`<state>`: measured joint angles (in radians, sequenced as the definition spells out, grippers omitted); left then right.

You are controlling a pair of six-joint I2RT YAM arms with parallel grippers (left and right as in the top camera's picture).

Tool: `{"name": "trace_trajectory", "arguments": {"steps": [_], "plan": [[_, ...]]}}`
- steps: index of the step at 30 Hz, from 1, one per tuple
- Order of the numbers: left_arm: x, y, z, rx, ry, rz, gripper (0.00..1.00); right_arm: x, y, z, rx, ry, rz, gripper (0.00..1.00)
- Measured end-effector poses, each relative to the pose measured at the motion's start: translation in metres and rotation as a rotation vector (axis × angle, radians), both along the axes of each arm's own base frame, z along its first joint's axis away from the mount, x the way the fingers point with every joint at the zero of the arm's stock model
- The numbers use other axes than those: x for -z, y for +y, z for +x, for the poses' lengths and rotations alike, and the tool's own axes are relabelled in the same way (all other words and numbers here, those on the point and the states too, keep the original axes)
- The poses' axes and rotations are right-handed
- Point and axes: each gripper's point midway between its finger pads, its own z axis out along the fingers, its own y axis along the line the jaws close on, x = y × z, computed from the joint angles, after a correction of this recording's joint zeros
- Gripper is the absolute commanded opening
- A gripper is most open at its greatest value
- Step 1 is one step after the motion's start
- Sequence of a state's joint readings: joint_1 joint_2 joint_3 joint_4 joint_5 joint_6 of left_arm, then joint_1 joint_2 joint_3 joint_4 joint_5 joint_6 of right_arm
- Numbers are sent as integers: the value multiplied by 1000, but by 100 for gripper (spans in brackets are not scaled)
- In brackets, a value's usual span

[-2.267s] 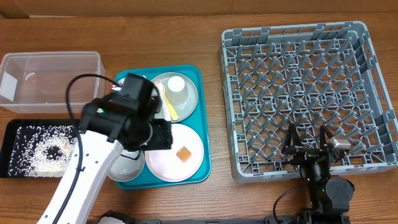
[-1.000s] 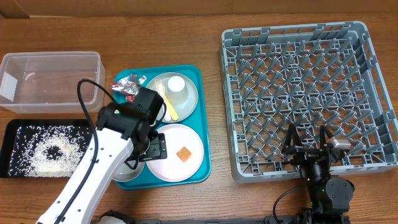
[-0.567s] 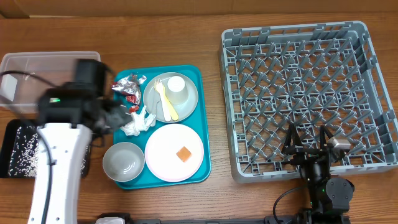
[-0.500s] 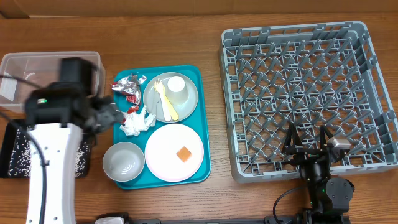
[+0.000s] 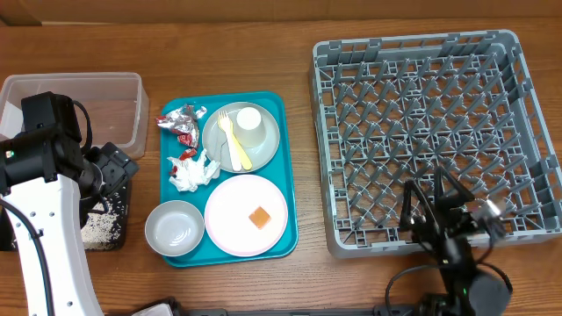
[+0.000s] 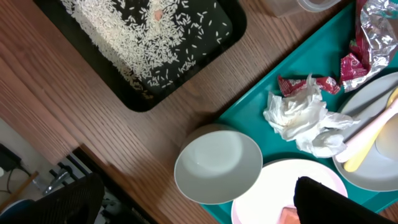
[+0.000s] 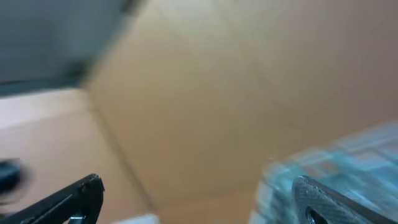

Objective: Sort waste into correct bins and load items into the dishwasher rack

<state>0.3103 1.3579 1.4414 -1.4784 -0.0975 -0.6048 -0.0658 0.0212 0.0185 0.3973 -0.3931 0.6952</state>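
Our left arm hides most of the black tray [image 6: 134,102], left of the teal tray [image 5: 272,101]; the wrist view shows rice [image 6: 143,37] in it. The left gripper [image 6: 199,183] hangs wide open and empty over the white bowl [image 6: 217,165]. Tissue [image 5: 193,171], foil wrappers [image 5: 180,118] and the orange cube [image 5: 258,218] lie on the teal tray. The right wrist view is blurred; the right gripper [image 7: 198,182], fingers spread and empty, sits by the dishwasher rack [image 5: 421,132], right of the teal tray.

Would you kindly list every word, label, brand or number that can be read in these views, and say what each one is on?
No text can be read in any view.
foil wrappers: red printed patches on silver, too crumpled and small to read.
dishwasher rack: no lettering visible.
teal tray: no lettering visible.
Right wrist view: blurred, nothing legible.
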Motion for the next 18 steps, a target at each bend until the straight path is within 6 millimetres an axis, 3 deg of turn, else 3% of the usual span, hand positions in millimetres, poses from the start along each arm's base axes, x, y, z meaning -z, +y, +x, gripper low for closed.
{"name": "trace_trajectory", "arguments": {"steps": [3, 9, 12, 13, 18], "plan": [[0, -1, 3, 2, -13, -8, 100, -25, 12, -20, -80, -119, -9, 100], [0, -3, 4, 5, -19, -21, 100, -33, 23, -25, -157, -77, -17, 100], [0, -4, 5, 6, -21, -26, 100, -65, 28, -40, -176, -141, -37, 100], [0, -5, 5, 6, -21, -28, 100, -88, 30, -50, -183, -185, -49, 100], [0, -8, 5, 10, -26, -48, 100, -129, 32, -57, -192, -224, -62, 100]]}}
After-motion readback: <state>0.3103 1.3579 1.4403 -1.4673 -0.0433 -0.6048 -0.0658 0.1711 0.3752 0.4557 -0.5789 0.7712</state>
